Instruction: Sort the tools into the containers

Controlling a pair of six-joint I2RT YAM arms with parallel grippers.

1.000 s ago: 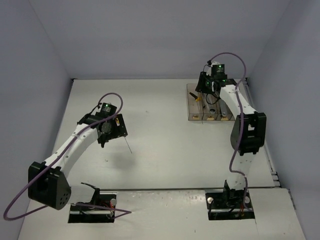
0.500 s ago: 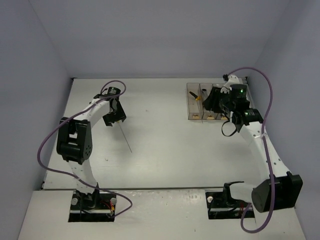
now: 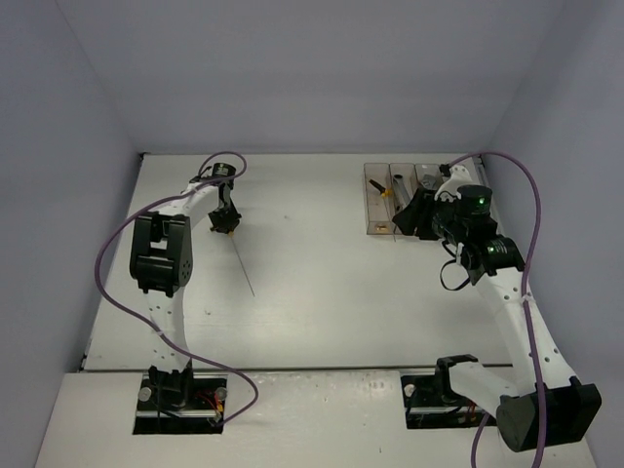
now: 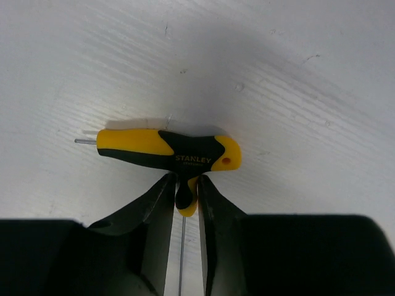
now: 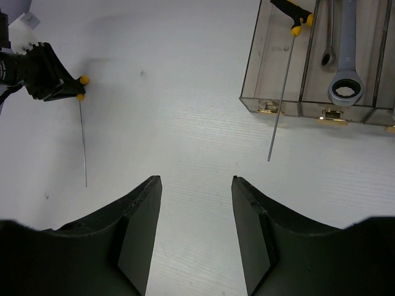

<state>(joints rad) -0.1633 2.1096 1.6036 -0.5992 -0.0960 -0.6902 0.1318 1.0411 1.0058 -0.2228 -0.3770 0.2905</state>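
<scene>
A yellow-and-black T-handle driver [image 4: 166, 151] lies on the white table, its thin rod [image 3: 244, 268] running toward the near side. My left gripper [image 4: 184, 192] is shut on the handle's short neck, down at table level on the far left [image 3: 226, 222]. The containers [image 3: 390, 200] stand in a row at the far right. In the right wrist view the leftmost bin [image 5: 271, 61] holds another T-handle driver [image 5: 295, 13] whose rod sticks out over the front wall. Silver wrenches [image 5: 342, 86] lie in the bin beside it. My right gripper [image 5: 196, 185] hangs open and empty in front of the bins.
Grey walls close in the table on the left, back and right. The right arm's purple cable [image 3: 522, 195] loops above the bins. Both arm bases [image 3: 180, 390] sit at the near edge.
The left jaws have closed onto the driver's neck. The right arm has drawn back from over the bins toward the table's middle, its jaws slightly wider.
</scene>
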